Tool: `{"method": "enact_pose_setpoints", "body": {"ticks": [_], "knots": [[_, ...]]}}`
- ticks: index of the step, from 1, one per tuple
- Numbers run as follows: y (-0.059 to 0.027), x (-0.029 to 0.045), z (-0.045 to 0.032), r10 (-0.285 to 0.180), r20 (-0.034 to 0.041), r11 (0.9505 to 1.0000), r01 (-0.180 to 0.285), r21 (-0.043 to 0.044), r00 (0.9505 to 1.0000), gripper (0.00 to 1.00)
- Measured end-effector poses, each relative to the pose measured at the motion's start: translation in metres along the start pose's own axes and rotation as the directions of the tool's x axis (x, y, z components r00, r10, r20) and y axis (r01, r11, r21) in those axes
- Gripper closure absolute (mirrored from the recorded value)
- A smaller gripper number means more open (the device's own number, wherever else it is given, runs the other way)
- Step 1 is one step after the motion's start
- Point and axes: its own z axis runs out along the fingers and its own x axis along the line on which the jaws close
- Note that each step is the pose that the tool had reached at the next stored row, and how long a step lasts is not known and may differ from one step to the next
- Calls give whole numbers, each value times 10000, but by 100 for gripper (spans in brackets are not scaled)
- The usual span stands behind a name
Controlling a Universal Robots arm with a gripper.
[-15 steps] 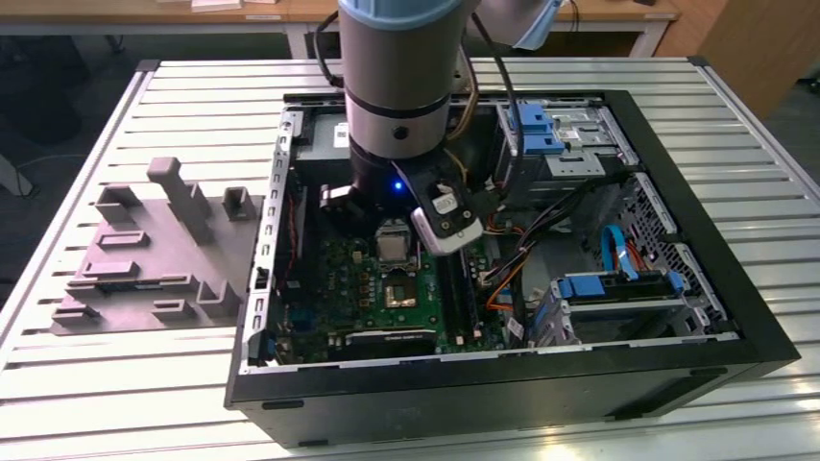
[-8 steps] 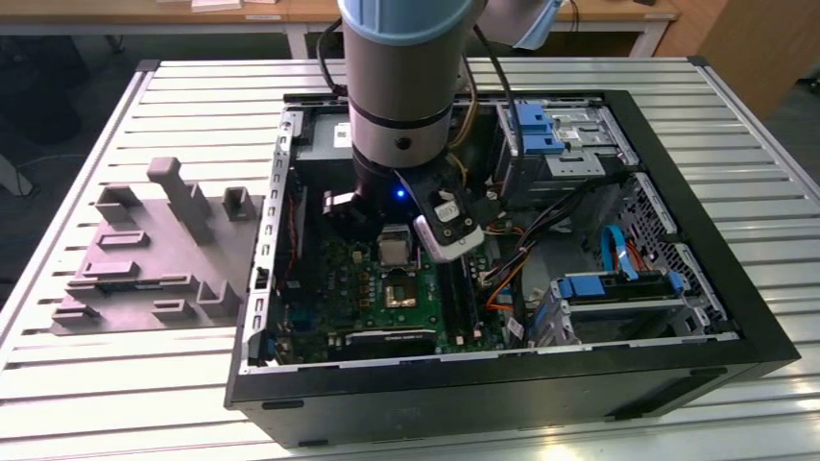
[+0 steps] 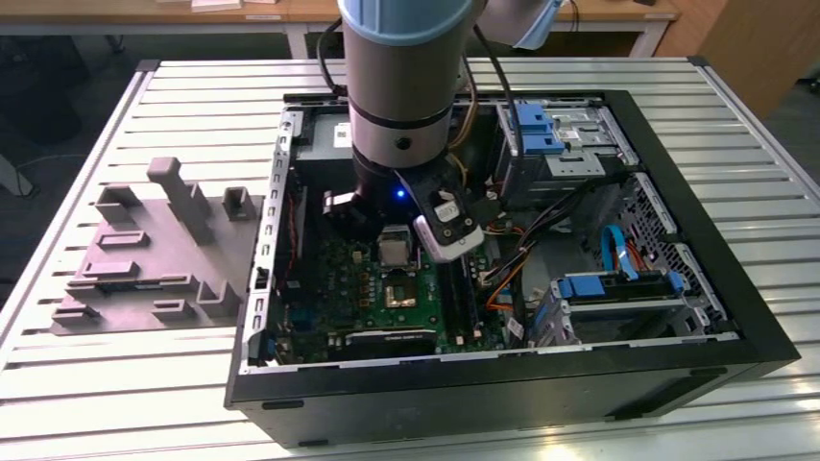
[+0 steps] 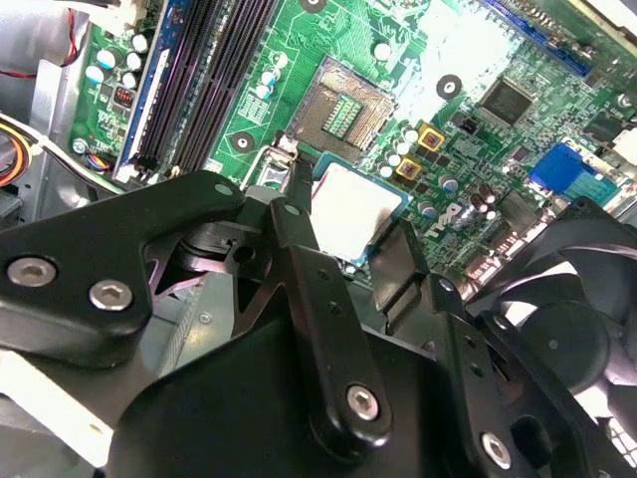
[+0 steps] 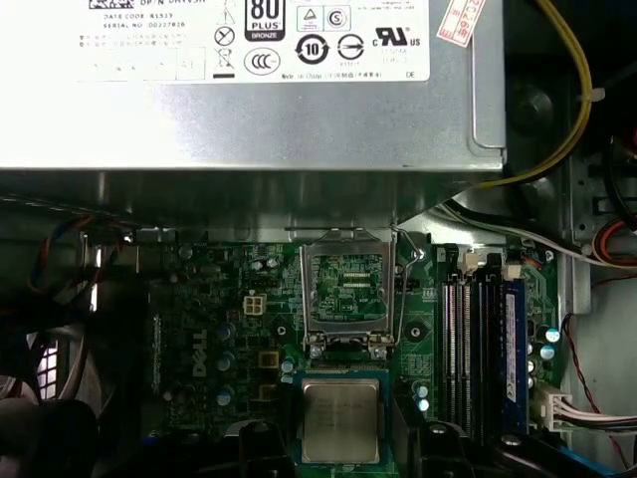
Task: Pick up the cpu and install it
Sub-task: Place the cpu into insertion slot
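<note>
Two black fingers (image 4: 296, 224) of the gripper (image 4: 348, 227) pinch the small, flat square cpu with its pale silver-grey metal top (image 4: 353, 207) by opposite edges. It is inside the open black computer case (image 3: 513, 394) on the slatted metal table (image 3: 167, 384). The step in hand looks like the carry: the chip appears to hang just beside the open metal-framed socket (image 5: 345, 289) of the green board (image 5: 209, 329), not over it. Seating it would likely call for squaring the chip to the frame and setting it down flat. How high it hangs cannot be told. Its underside and any corner mark are hidden, but the chip shows below the arm (image 3: 403, 86) in the exterior view.
</note>
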Motion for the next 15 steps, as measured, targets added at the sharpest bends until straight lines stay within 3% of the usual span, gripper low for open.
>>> {"method": "enact_pose_setpoints", "body": {"ticks": [7, 15], "knots": [[-14, -3, 54, -77, -5, 10000, 77, 3, 10000, 53], [-53, -8, 182, -74, -6, 10000, 74, 3, 10000, 53]]}}
